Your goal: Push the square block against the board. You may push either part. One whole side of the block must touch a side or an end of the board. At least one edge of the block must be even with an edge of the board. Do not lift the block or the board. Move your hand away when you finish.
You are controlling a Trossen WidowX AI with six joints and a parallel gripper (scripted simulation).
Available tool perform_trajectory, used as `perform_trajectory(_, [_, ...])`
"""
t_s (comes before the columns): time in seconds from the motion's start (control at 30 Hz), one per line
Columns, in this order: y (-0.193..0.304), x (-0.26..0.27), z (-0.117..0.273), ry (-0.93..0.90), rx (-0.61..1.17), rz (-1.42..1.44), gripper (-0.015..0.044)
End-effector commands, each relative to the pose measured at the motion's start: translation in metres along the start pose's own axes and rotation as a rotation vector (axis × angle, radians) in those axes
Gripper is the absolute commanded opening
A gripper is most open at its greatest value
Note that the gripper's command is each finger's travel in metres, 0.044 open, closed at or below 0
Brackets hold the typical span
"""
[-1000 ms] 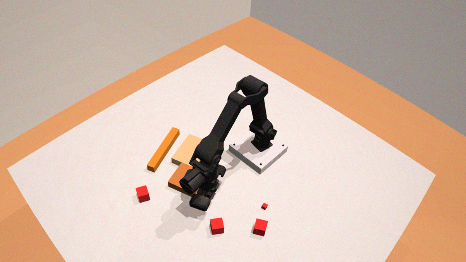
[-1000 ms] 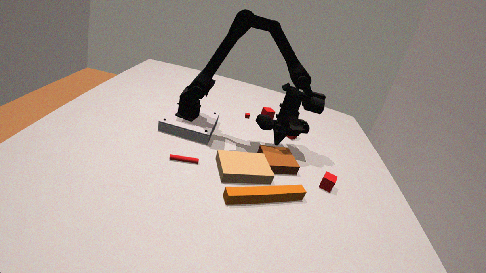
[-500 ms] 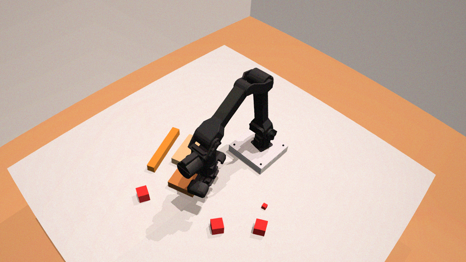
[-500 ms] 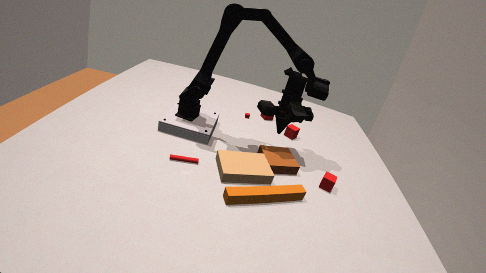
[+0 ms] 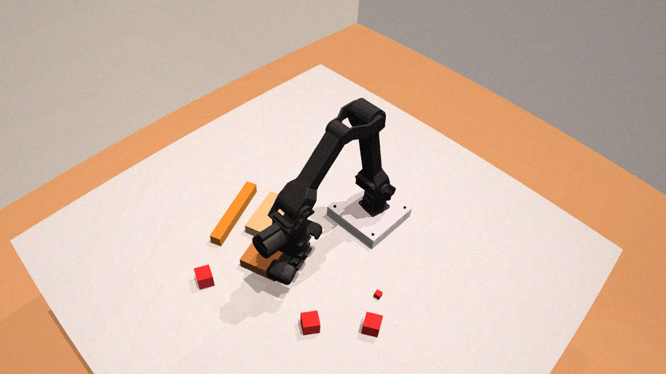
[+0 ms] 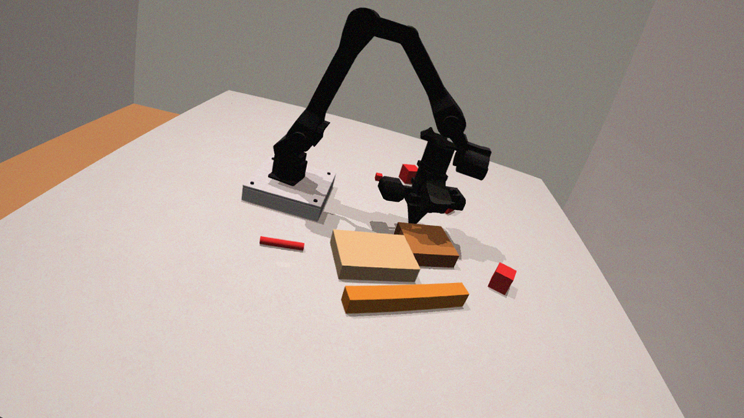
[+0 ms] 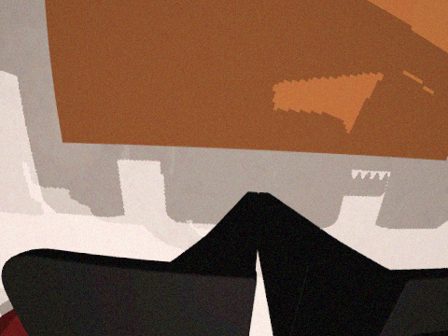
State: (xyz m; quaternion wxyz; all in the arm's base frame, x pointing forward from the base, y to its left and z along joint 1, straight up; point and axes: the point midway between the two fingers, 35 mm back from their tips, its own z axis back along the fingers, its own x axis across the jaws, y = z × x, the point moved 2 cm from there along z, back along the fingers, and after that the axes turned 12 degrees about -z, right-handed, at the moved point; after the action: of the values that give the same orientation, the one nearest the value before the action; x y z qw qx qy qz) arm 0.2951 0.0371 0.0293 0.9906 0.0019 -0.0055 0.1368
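The brown square block (image 5: 253, 256) (image 6: 428, 242) (image 7: 163, 70) lies flat beside the tan board (image 5: 261, 213) (image 6: 373, 249). In the exterior view, the block is at the board's right side, set farther back, and their front edges are not even. Whether the facing sides touch is unclear. My gripper (image 6: 413, 221) (image 7: 257, 203) is shut and empty, pointing down at the block's far side in that view. In the wrist view the tips are apart from the block's edge. The arm hides part of both pieces in the top view.
An orange bar (image 5: 232, 213) (image 6: 405, 293) lies in front of the board in the exterior view. One red cube (image 5: 203, 276) (image 6: 502, 278) is near the block; two others (image 5: 309, 323) (image 5: 372, 324) and a tiny cube (image 5: 378, 294) (image 6: 378, 176) are farther off. A red rod (image 6: 282, 243) lies left.
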Motion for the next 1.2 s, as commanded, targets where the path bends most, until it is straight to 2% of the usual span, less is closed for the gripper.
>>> perform_trajectory(0.0, [-0.003, 0.003, 0.001, -0.012, -0.005, 0.003, 0.0000])
perform_trajectory(1.17, [-0.050, 0.015, 0.002, -0.013, -0.009, 0.003, 0.0000])
